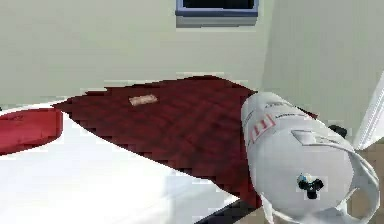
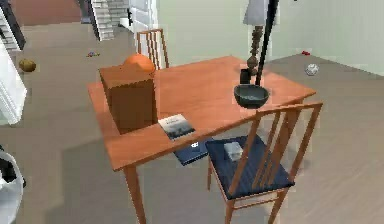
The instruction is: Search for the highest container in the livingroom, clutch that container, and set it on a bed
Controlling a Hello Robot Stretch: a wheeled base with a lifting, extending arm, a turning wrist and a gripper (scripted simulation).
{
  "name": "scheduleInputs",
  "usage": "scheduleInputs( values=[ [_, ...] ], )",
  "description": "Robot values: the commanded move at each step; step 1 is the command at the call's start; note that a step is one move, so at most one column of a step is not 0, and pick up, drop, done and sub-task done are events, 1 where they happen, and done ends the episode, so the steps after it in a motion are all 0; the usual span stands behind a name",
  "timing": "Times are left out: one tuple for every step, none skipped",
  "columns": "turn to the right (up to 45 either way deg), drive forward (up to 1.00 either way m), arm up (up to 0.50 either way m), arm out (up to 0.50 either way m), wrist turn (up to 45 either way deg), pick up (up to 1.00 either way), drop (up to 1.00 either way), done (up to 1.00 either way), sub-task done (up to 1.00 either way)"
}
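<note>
A white cylindrical container (image 1: 295,150), with faint red marks and a dark fitting on its near end, lies tilted at the forward view's lower right, against the dark red blanket (image 1: 180,110) on the bed (image 1: 100,185). A red pillow (image 1: 28,130) lies at the left. In the arm side view, a wooden worktop (image 2: 215,85) carries a brown box (image 2: 128,97) and a dark bowl (image 2: 251,96). The end effector's state cannot be told.

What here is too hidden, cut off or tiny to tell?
Forward view: window cut off by the top edge; small flat thing on the red blanket too small to name.
Arm side view: lamp cut off by the top edge; orange thing partly hidden behind the brown box; pale floor speck too small.
</note>
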Motion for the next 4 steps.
scheduleInputs(
  values=[
    [45.0,0.00,0.00,0.00,0.0,0.00,0.00,0.00,0.00],
    [45.0,0.00,0.00,0.00,0.0,0.00,0.00,0.00,0.00],
    [45.0,0.00,0.00,0.00,0.0,0.00,0.00,0.00,0.00],
    [15.0,0.00,0.00,0.00,0.0,0.00,0.00,0.00,0.00]
  ],
)
